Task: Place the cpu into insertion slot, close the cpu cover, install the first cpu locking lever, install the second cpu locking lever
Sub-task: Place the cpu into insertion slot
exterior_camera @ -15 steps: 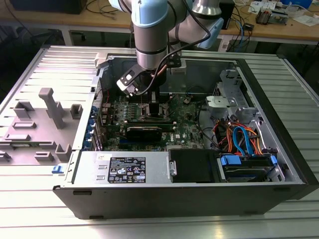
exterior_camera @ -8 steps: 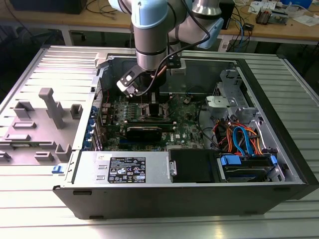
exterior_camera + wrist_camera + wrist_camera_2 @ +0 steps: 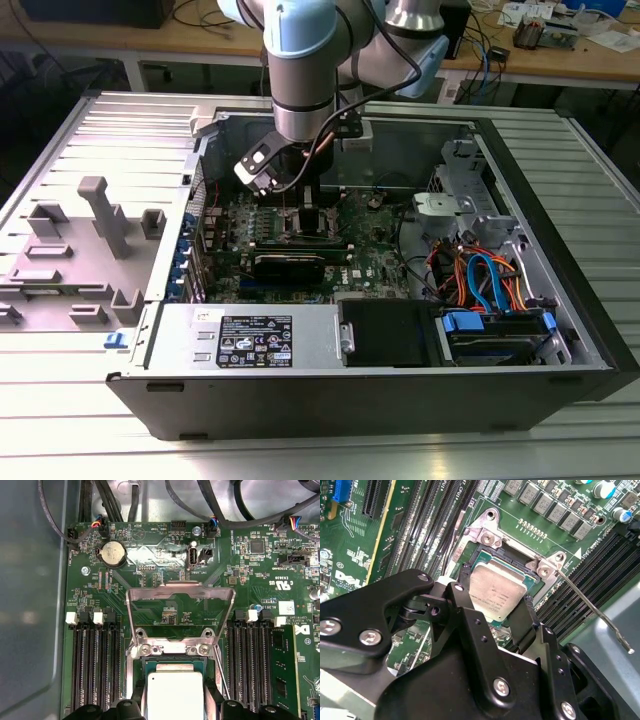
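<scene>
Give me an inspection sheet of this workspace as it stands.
Surface: ribbed metal table with an open computer case on it.
Job's things: cpu at the insertion slot; cpu cover open; locking lever unlatched.
Clutter: grey plastic parts beside the case.
Grippers: gripper, jaws closed on the cpu's edges.
Cables: orange and blue leads inside the case.
Surroundings: workbench behind.

A ribbed grey metal table (image 3: 500, 455) catches bright glare towards the exterior view's left, with cluttered wooden workbenches (image 3: 585, 62) behind it.
</scene>
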Robot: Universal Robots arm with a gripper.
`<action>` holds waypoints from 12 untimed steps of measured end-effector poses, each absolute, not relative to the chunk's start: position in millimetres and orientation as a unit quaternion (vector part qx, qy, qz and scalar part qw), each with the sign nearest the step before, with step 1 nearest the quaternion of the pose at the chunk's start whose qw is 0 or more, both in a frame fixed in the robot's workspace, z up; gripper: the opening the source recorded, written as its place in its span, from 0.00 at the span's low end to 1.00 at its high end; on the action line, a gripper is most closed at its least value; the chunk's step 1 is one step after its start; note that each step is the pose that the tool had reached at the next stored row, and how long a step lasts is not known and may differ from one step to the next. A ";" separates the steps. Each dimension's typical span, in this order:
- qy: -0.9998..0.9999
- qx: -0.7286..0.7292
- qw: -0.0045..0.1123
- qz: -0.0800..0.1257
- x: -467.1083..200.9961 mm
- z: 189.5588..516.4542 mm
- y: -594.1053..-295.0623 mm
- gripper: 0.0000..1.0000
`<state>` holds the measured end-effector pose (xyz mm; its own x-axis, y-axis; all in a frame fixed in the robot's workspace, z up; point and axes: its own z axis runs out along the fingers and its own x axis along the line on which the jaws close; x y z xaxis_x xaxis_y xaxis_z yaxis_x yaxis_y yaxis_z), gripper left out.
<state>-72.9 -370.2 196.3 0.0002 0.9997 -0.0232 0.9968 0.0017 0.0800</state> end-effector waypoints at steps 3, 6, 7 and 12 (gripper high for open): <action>0.707 0.706 0.036 0.020 -72.9 196.0 -370.1 0.55; 0.707 0.706 0.036 0.020 -72.9 195.9 -370.1 0.55; 0.707 0.706 0.036 0.020 -72.9 195.9 -370.1 0.55; 0.707 0.706 0.036 0.021 -72.9 196.8 -370.0 0.55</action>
